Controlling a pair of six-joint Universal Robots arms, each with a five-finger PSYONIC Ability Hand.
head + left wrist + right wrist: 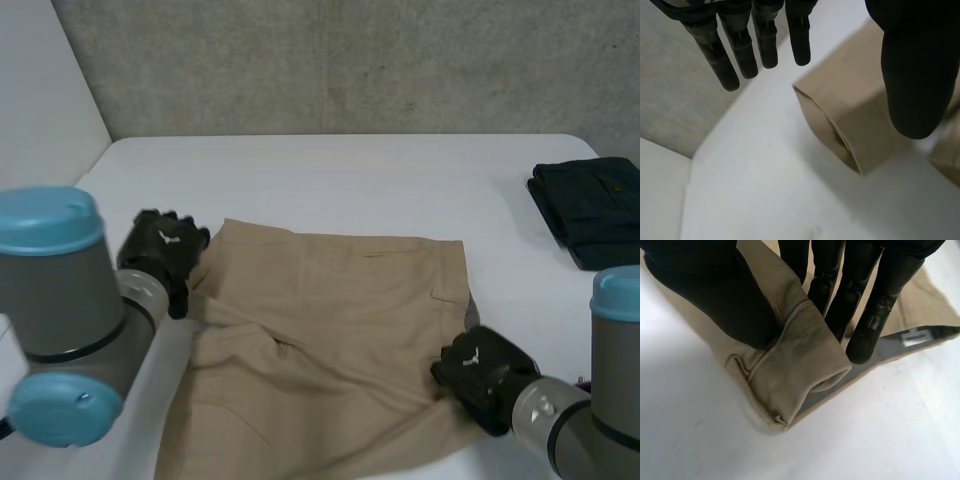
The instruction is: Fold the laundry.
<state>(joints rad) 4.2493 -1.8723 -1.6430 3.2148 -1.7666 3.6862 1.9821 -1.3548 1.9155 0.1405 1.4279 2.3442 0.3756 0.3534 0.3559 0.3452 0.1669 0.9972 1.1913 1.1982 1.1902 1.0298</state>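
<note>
- right hand [705, 295] is at the near right corner of the tan shorts [330, 320], thumb and fingers pinching the thick band there.
- left hand [745, 50] is just beside the shorts' far left leg opening, fingers straight, holding nothing.
- shorts lie longways across the white table [350, 170], one hand at each end.
- shorts' near edge is cut off.
- dark folded clothes [590, 210] sit well right of the shorts.

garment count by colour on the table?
tan garment, spread out: 1
dark garment, folded: 1
Total: 2
</note>
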